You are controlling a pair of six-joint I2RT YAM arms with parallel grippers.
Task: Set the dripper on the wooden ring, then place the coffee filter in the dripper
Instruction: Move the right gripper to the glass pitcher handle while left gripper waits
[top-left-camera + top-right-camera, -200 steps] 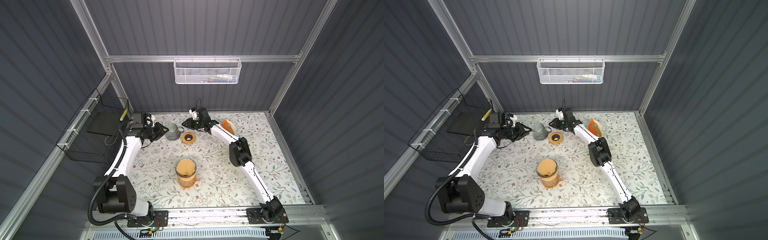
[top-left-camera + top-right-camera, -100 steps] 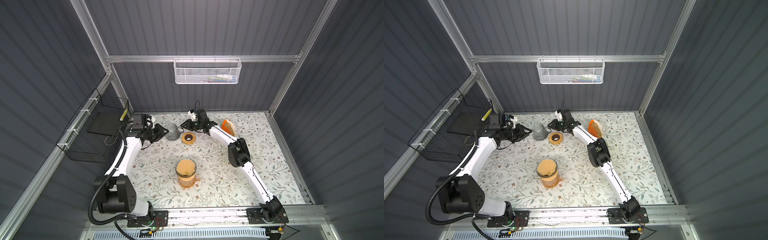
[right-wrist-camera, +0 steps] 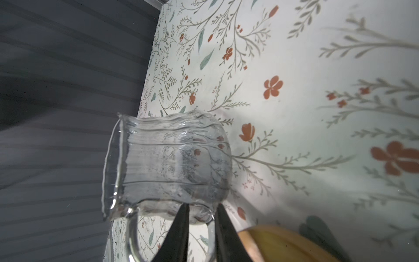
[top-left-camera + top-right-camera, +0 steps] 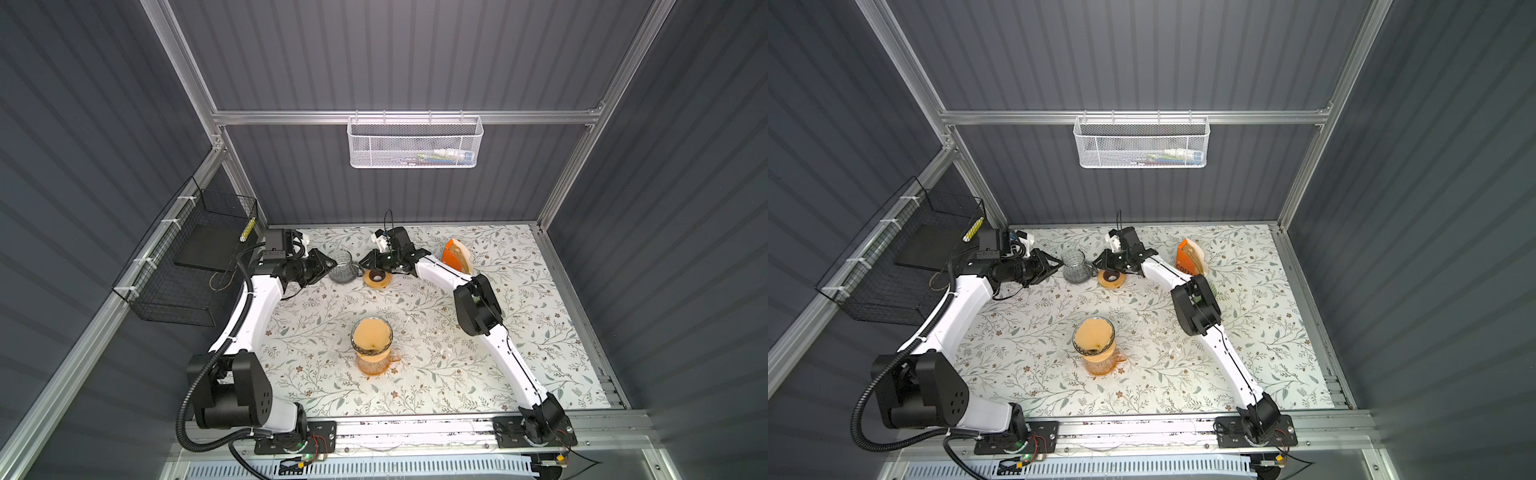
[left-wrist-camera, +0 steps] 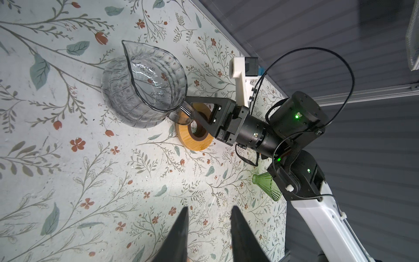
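Observation:
At the middle of the table a glass dripper [image 4: 371, 338] sits on an orange carafe [image 4: 374, 363], and a tan coffee filter [image 4: 1094, 334] lies inside it. More filters stand in an orange holder [image 4: 455, 254] at the back right. At the back, my right gripper [image 3: 202, 205] is open, its fingers either side of the handle of a clear glass pitcher [image 3: 167, 163], with a narrow gap left. My left gripper [image 5: 209, 207] is open and empty just left of the pitcher [image 4: 343, 270].
A wooden ring [image 4: 377, 279] lies right beside the pitcher, under my right gripper's fingers. A green ribbed dripper [image 5: 267, 186] lies behind my right arm. A black wire basket [image 4: 195, 257] hangs on the left wall, a white mesh basket [image 4: 415, 143] on the back wall.
My right gripper has moved toward the front of the table from behind the wooden ring to the pitcher's handle, and its fingers have narrowed. The left arm has hardly moved.

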